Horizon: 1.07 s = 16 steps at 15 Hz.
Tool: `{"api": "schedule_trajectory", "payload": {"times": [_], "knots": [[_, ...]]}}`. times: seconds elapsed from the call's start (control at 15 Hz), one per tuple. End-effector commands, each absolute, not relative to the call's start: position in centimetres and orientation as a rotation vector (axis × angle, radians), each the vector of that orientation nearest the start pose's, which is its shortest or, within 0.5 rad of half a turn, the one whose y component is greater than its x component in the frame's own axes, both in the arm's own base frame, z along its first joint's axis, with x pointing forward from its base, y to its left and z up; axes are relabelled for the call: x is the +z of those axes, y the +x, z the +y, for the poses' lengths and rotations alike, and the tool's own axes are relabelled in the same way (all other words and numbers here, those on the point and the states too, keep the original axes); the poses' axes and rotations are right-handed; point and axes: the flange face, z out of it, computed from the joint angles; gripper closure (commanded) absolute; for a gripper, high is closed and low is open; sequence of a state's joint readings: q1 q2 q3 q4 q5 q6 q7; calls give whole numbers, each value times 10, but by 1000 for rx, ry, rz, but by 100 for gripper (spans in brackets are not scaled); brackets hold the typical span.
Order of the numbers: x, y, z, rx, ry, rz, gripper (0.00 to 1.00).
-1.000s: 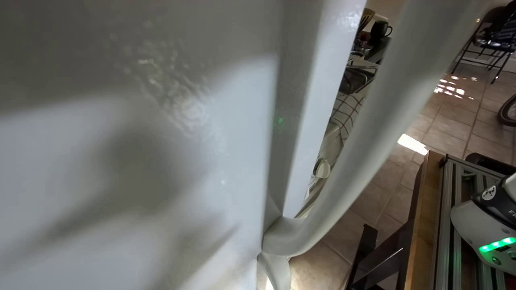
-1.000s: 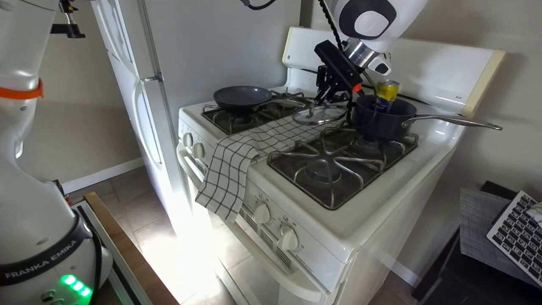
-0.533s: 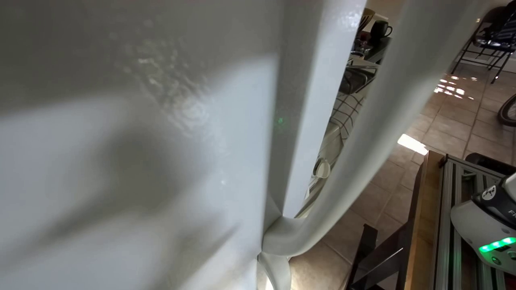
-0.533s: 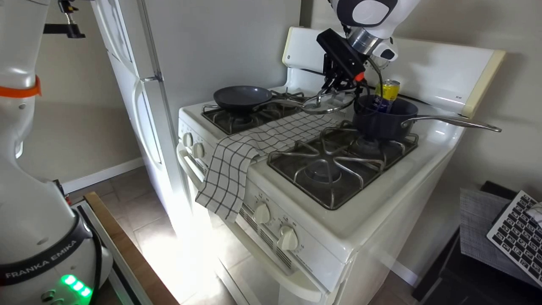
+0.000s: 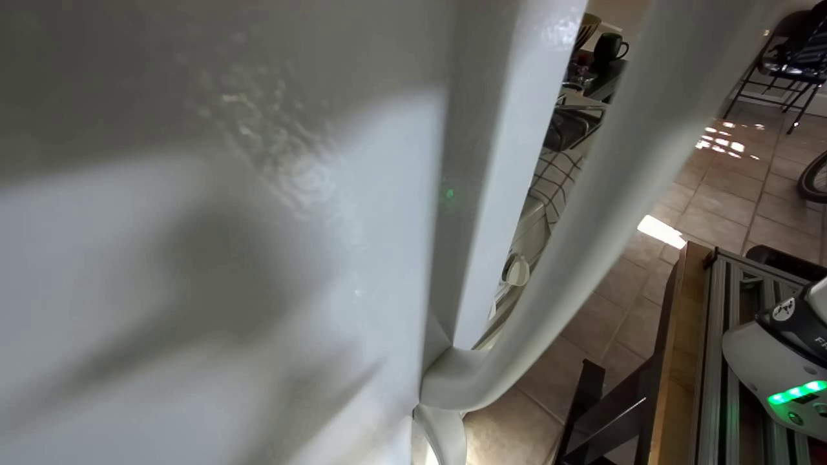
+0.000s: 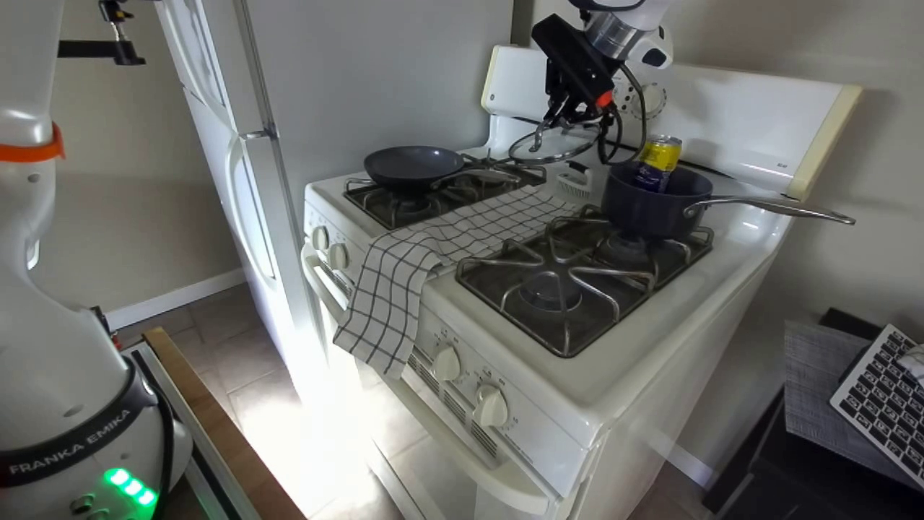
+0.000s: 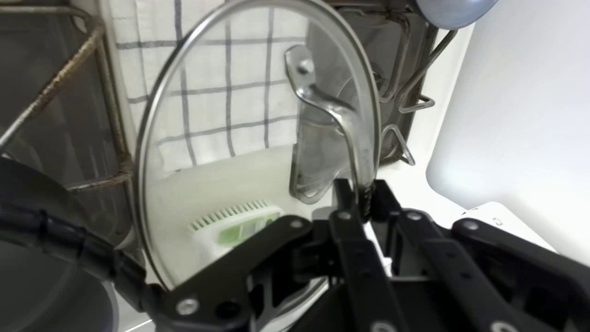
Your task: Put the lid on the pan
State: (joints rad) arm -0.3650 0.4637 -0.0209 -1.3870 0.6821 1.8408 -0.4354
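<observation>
from here, the white stovetop (image 6: 622,374) — checked towel (image 6: 462,232) between two burner grates (image 6: 613,274); frying pan (image 6: 411,169) on one, saucepan (image 6: 648,214) on the other; brush (image 6: 576,188) beyond the towel

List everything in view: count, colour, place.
stove: 1, white, beside fridge
fridge: 1, white, beside stove
lid: 1, clear glass, above stove
saucepan: 1, dark, on stove
can: 1, yellow and blue, in saucepan
frying pan: 1, dark, on stove near fridge
towel: 1, checked white, over stove front
brush: 1, white and green, behind towel
knobs: 4, cream, stove front
keyboard: 1, black and white, beside stove
mug: 1, dark, background
chair: 1, dark, background
gripper: 1, black, shut on lid
arm: 1, white, over stove
</observation>
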Motion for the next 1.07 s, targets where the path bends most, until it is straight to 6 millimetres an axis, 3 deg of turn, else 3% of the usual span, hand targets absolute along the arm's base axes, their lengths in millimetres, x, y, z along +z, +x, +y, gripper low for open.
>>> {"api": "schedule_trajectory", "payload": {"times": [0.0,0.33,0.53,1.0], "knots": [[489,655,-198,-282,-2479,117,96],[510,630,-174,-155,-2438,-50,96],[518,623,-149,-118,-2418,-129,96],[505,618,-67,54,-2330,-375,96]]}}
